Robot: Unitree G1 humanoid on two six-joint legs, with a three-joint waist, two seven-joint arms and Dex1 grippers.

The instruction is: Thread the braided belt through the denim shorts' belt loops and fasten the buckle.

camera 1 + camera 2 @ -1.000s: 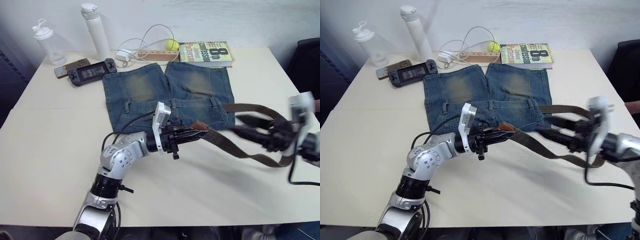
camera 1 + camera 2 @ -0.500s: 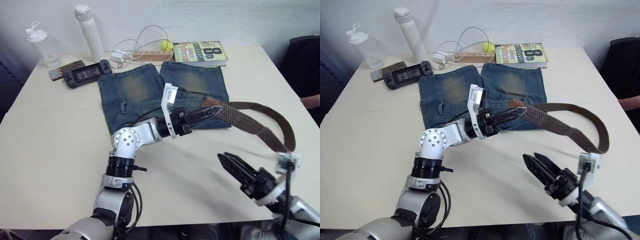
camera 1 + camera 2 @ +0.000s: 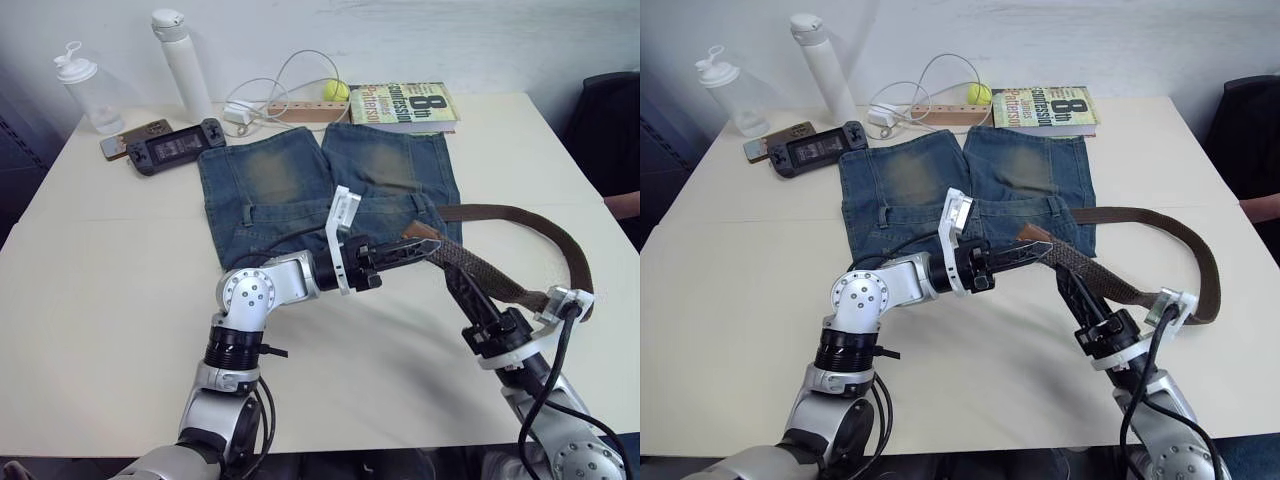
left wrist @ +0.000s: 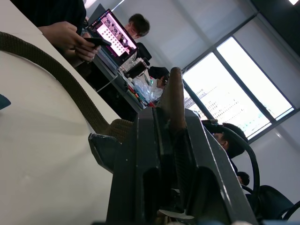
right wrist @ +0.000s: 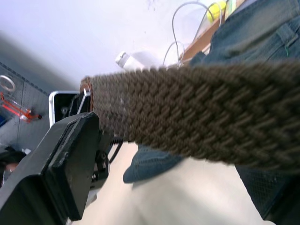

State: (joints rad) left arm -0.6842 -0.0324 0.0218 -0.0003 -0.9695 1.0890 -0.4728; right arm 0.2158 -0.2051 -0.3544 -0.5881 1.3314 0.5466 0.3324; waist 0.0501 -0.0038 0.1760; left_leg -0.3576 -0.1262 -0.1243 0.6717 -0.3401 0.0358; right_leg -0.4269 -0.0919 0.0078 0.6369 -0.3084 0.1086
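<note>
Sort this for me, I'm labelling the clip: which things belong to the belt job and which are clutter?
Job: braided belt, denim shorts, left gripper shut on the belt's tip, right gripper by the strap.

Clutter: book, two bottles, game console, white cable, yellow ball.

The table (image 3: 100,300) carries one pair of shorts (image 3: 290,180), one belt (image 3: 520,215), two bottles (image 3: 180,60), one book (image 3: 405,103), one yellow ball (image 3: 344,90), one white cable (image 3: 290,80), one game console (image 3: 180,147) and one phone (image 3: 125,140).
</note>
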